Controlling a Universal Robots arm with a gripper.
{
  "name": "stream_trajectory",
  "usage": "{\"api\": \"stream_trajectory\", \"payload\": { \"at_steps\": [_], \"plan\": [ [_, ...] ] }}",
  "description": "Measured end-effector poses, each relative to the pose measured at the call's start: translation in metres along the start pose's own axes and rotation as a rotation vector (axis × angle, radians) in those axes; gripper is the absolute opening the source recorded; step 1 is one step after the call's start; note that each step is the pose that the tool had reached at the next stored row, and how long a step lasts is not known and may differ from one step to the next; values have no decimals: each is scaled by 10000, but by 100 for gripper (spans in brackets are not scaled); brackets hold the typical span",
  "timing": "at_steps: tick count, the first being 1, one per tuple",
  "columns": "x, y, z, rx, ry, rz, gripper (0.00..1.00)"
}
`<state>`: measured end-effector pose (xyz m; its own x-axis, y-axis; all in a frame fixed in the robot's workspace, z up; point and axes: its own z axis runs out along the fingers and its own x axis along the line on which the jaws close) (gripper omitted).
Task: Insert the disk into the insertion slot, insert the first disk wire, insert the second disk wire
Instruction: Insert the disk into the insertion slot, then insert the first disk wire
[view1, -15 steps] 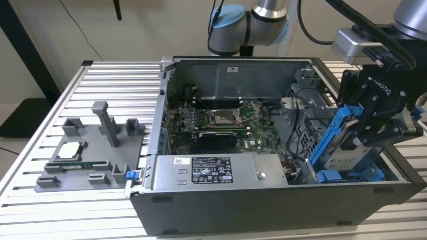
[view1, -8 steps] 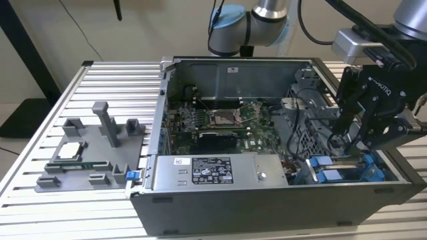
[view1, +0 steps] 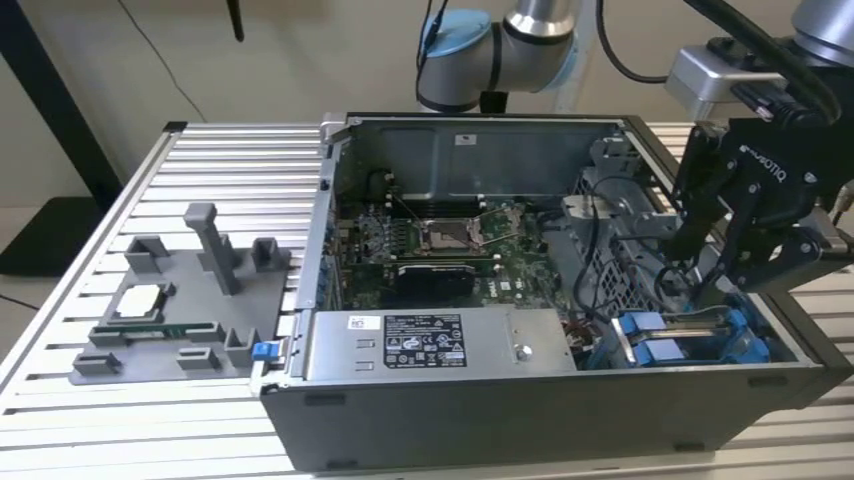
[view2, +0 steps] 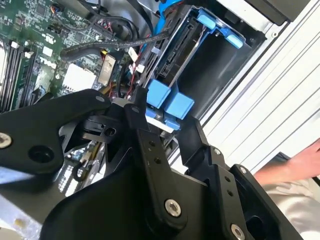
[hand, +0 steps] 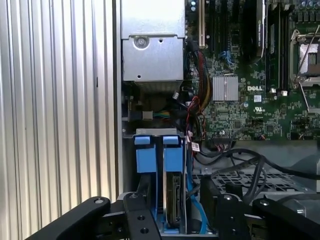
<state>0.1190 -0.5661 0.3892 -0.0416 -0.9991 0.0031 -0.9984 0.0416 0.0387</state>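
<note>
The disk (hand: 172, 197) stands on edge inside the insertion slot (hand: 156, 132), and its blue carrier tabs (hand: 159, 159) sit at the mouth. In the exterior view the blue carrier (view1: 667, 345) lies at the case's front corner on the view's right. My gripper (hand: 180, 201) hangs just over it, open, with one black finger (hand: 136, 216) on each side of the carrier and nothing held. The second wrist view shows the gripper (view2: 165, 120) above the blue tabs (view2: 170, 102). A blue wire (hand: 193, 202) runs alongside the disk; its end is hidden.
The open computer case holds a motherboard (view1: 441, 240) and a silver power-supply box (view1: 427, 345). Black cables (hand: 240, 161) cross beside the bay. A grey parts fixture (view1: 187, 300) sits on the slatted table at the exterior view's left. A person's hand (view2: 300, 160) is outside the case.
</note>
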Motion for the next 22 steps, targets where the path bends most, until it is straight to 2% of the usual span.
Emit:
{"api": "stream_trajectory", "payload": {
  "at_steps": [3, 5, 7, 8, 9, 13, 19, 22],
  "plan": [
    [-22, 4, -72, 0, 0, 0, 100],
    [-51, 6, -87, 11, -1, 0, 100],
    [-90, 9, -88, 64, -3, 1, 100],
    [-109, 10, -88, 118, -5, 0, 100],
    [-125, 12, -88, 192, -8, 0, 100],
    [-199, 27, -85, 605, -27, 1, 100],
    [-391, 70, -75, 1056, -46, 2, 100],
    [-420, 142, -56, 1339, -58, 1, 100]
  ]
}}
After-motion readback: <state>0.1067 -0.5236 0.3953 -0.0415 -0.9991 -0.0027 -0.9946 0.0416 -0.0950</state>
